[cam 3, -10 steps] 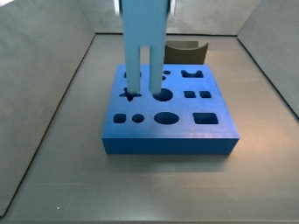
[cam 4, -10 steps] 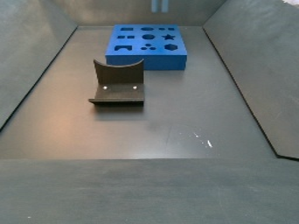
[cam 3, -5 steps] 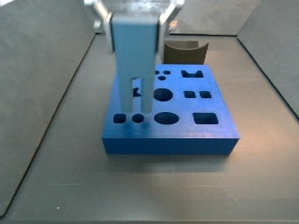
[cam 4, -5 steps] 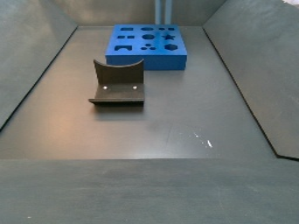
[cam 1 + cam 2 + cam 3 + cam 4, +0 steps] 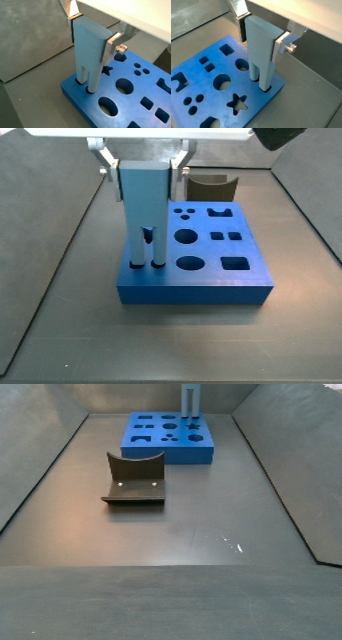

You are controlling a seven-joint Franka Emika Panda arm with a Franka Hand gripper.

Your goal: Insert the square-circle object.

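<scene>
The gripper (image 5: 97, 31) stands over the block (image 5: 214, 258), closed on the piece (image 5: 90, 47), a pale blue slab with two prongs. In both wrist views the silver fingers (image 5: 281, 42) press flat on the slab's two narrow side edges near its top. The piece hangs upright, and its prong tips sit in two small holes at the block's corner; how deep they go cannot be told.

In a side view the gripper (image 5: 143, 166) is at 12 o'clock from that corner, and the piece (image 5: 147, 213) reaches down to the block's near-left part, at about 9 o'clock from the round hole (image 5: 191, 260). A star hole (image 5: 236, 103) lies just beside the prongs.

The fixture (image 5: 134, 480) stands on the floor (image 5: 201, 534), well apart from the block (image 5: 167, 436), at about 7 o'clock from it. There the piece (image 5: 190, 404) rises from the block's far right corner.
</scene>
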